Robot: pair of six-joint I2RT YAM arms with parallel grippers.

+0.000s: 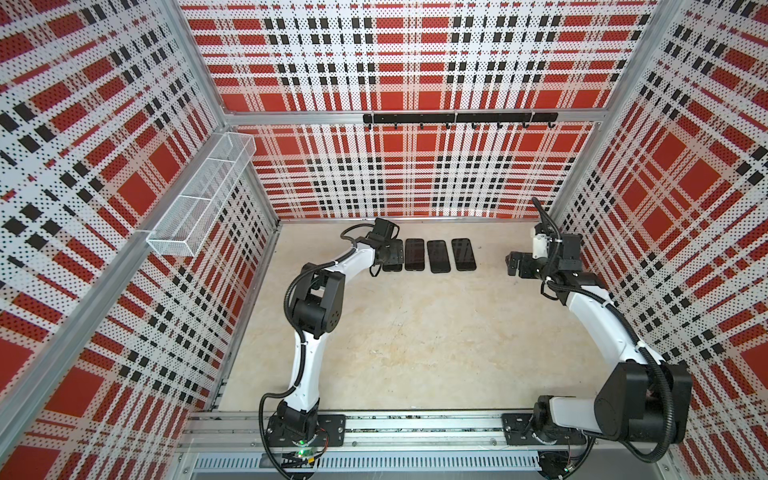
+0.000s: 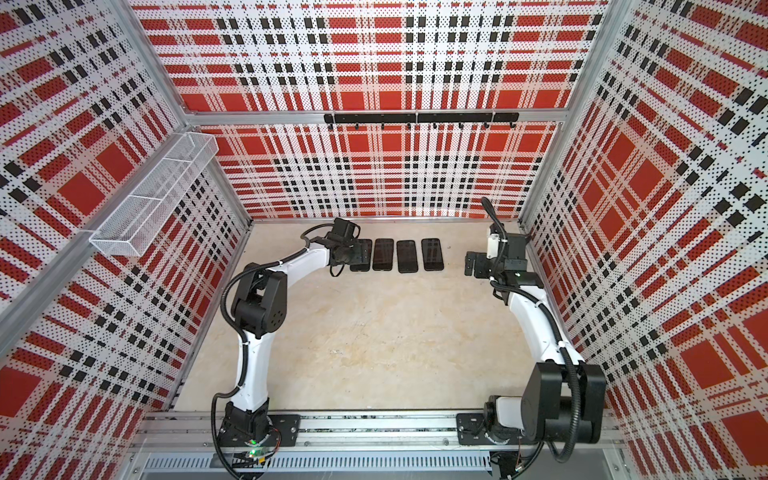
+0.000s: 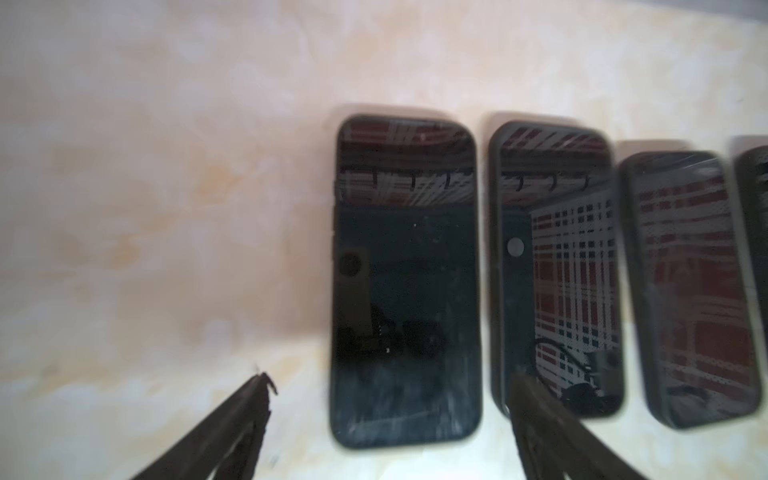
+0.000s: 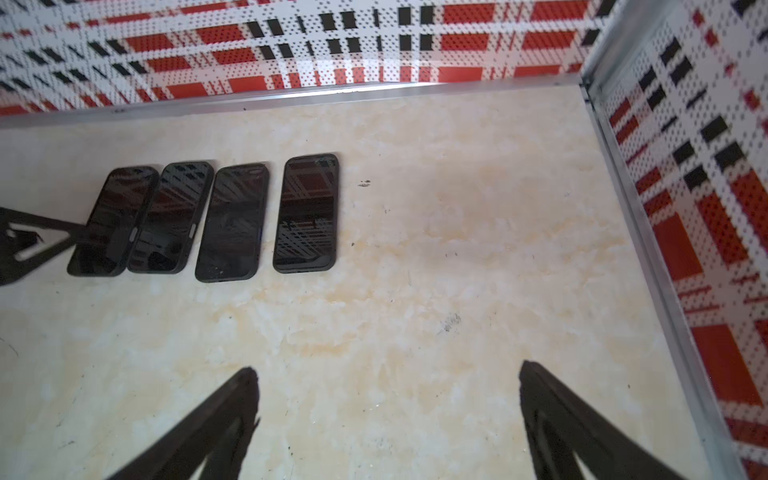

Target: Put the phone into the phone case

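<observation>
At the back of the table (image 1: 415,332), we are seeing four phones (image 1: 439,256) lying in a row. Our left gripper (image 3: 390,376) is hovering, spread wide, over the leftmost phone (image 3: 405,282), grasping nothing; its neighbour (image 3: 573,270) is sitting in a thick-rimmed black case (image 3: 494,291). Our right gripper (image 4: 388,368) is hovering released, well apart.

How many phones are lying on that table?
4, side by side in one row: leftmost phone, partly under the left end effector; second phone; third phone; rightmost phone. No others visible.
</observation>
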